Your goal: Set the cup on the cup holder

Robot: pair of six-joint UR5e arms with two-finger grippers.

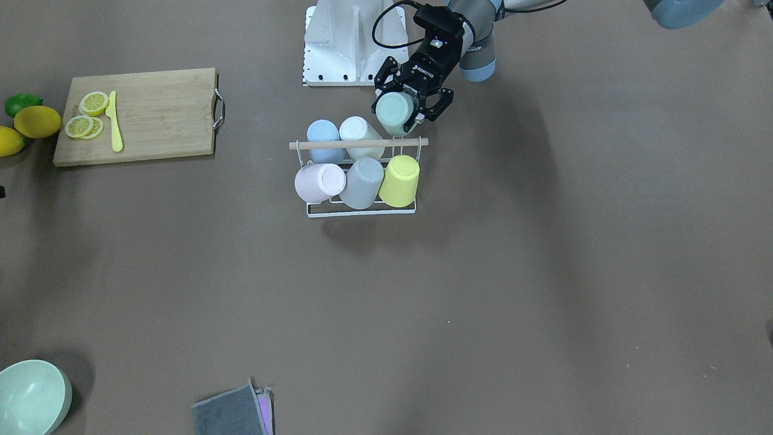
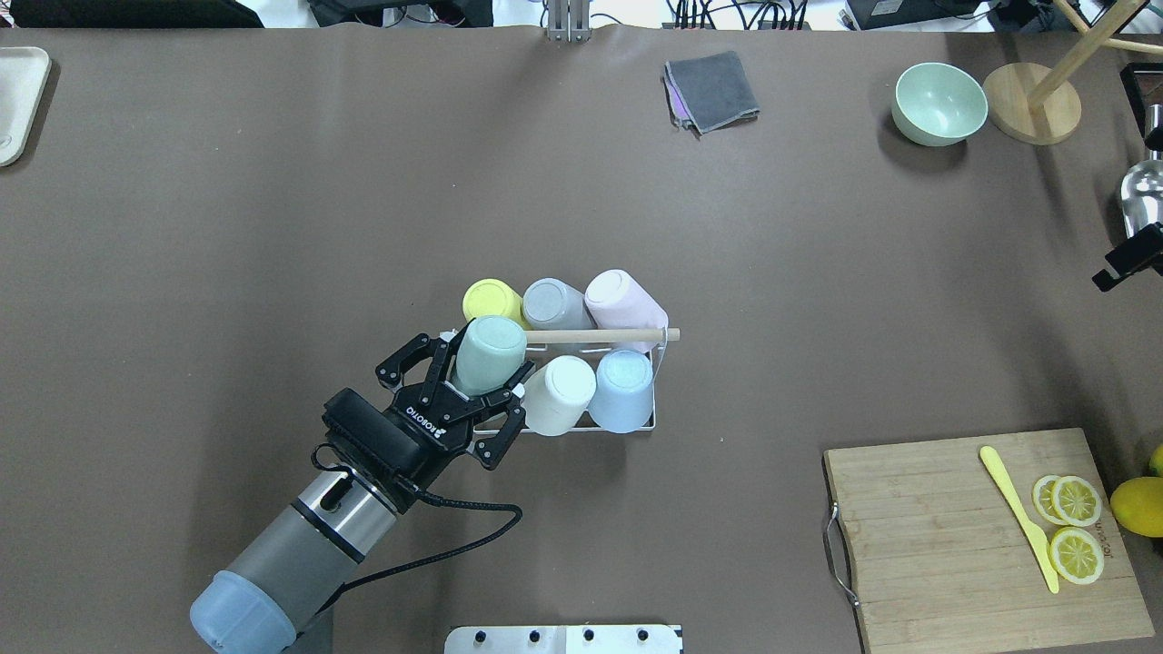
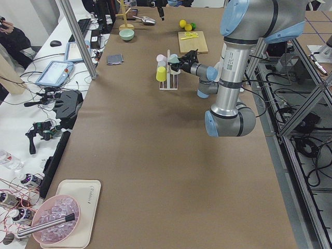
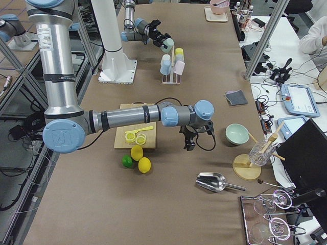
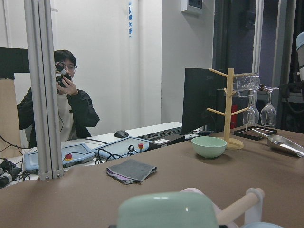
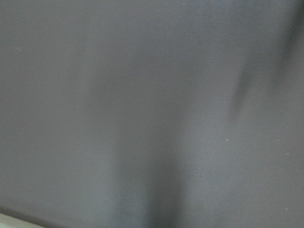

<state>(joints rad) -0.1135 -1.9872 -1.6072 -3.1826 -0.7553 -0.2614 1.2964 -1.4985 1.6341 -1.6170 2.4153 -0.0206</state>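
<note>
The cup holder (image 2: 627, 425) is a small white wire rack with a wooden rod handle (image 2: 600, 336), at mid-table. It carries yellow (image 2: 489, 298), grey (image 2: 554, 304), pink (image 2: 622, 298), white (image 2: 559, 395) and blue (image 2: 622, 391) cups upside down. My left gripper (image 2: 486, 374) is shut on a mint-green cup (image 2: 489, 354), tilted and upside down at the rack's near left corner, against the rod's end. The cup also shows in the front view (image 1: 395, 112). My right gripper (image 4: 189, 144) hangs low over the table beside the cutting board. It is open.
A wooden cutting board (image 2: 945, 527) with lemon slices and a yellow knife (image 2: 1018, 518) lies at the near right. A green bowl (image 2: 940, 102), a wooden stand (image 2: 1031, 113) and a grey cloth (image 2: 711, 89) are at the far edge. A white tray (image 2: 18, 100) is far left.
</note>
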